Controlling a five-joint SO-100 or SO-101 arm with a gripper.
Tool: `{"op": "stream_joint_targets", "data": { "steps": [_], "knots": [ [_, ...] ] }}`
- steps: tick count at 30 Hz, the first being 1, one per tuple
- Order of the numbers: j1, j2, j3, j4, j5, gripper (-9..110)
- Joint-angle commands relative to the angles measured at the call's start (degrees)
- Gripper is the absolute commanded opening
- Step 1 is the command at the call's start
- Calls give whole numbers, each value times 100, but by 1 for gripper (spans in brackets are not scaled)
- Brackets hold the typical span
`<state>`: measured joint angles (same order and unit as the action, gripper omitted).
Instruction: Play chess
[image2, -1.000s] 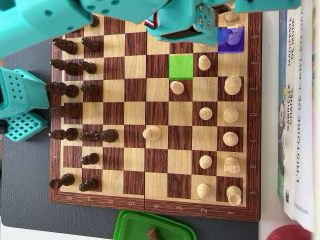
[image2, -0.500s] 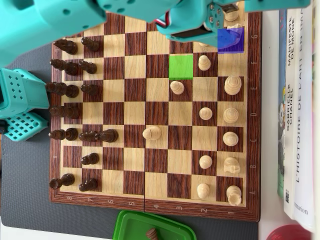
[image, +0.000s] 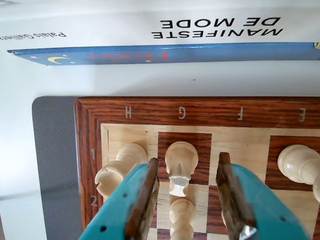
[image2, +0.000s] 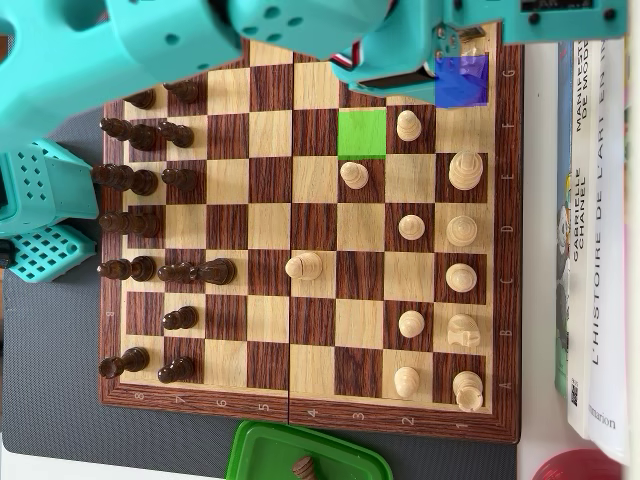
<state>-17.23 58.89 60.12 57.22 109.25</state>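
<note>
The wrist view looks down at the H–G corner of the wooden chessboard (image: 150, 111). My teal gripper (image: 188, 159) is open, with its brown pads (image: 145, 190) on either side of a white knight (image: 181, 159) on G1, not touching it. A white pawn (image: 182, 212) stands just in front of the knight and a white rook (image: 120, 167) stands to its left. In the overhead view the teal arm (image2: 300, 25) covers the board's top edge and hides the jaws. A blue-marked square (image2: 461, 80) and a green-marked square (image2: 361, 133) lie just below the arm.
Dark pieces (image2: 140, 180) line the board's left side and white pieces (image2: 461, 230) its right in the overhead view. Books (image2: 600, 230) lie along the right edge. A green lid (image2: 270, 450) holding a dark piece sits below the board. A tall white piece (image: 300, 162) stands right of the gripper.
In the overhead view the arm has shifted right and down, now covering more of the board's top row and reaching over the blue-marked square.
</note>
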Motion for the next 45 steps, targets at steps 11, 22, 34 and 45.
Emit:
{"op": "stream_joint_targets", "data": {
  "steps": [11, 22, 34, 45],
  "knots": [
    [114, -123, -343, -44, 35, 17],
    [105, -132, -343, -35, 35, 17],
    [97, -141, -343, -35, 35, 10],
    [105, -132, -343, 0, 35, 5]
  ]
}}
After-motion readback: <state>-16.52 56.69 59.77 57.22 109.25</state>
